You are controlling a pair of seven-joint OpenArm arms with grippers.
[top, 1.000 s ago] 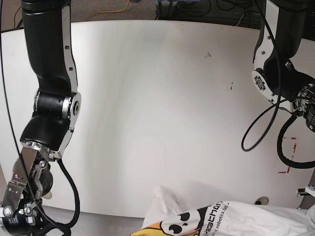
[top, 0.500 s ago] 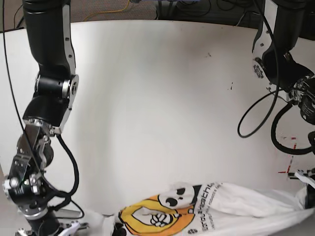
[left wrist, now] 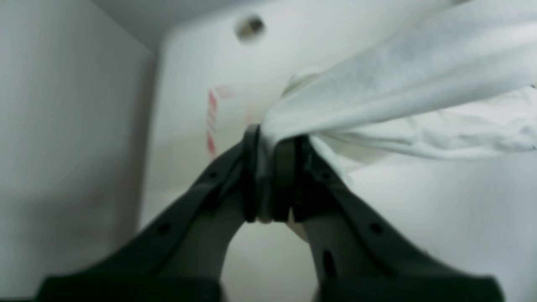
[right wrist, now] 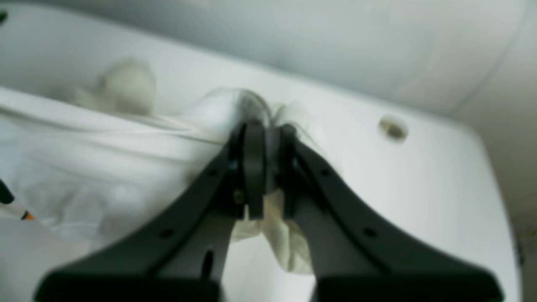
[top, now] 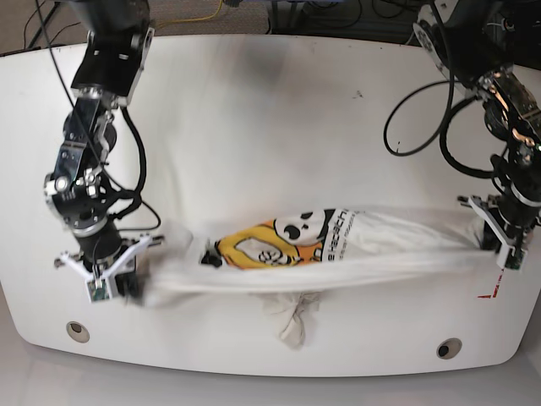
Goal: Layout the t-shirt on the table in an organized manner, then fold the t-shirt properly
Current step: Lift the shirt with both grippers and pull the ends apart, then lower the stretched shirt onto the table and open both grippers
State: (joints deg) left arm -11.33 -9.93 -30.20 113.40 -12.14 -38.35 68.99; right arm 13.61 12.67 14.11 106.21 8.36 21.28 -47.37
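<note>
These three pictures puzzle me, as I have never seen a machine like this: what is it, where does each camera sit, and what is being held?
It is a robot with two black arms working over a white table. One picture looks down from above on both arms. The other two come from cameras on the wrists, each looking along its own pincer. A white t-shirt with a yellow-orange cartoon print is stretched across the table between the arms. The left pincer is shut on one end of the cloth, near red tape marks. The right pincer is shut on the other end. A bunch of cloth hangs toward the near edge.
</note>
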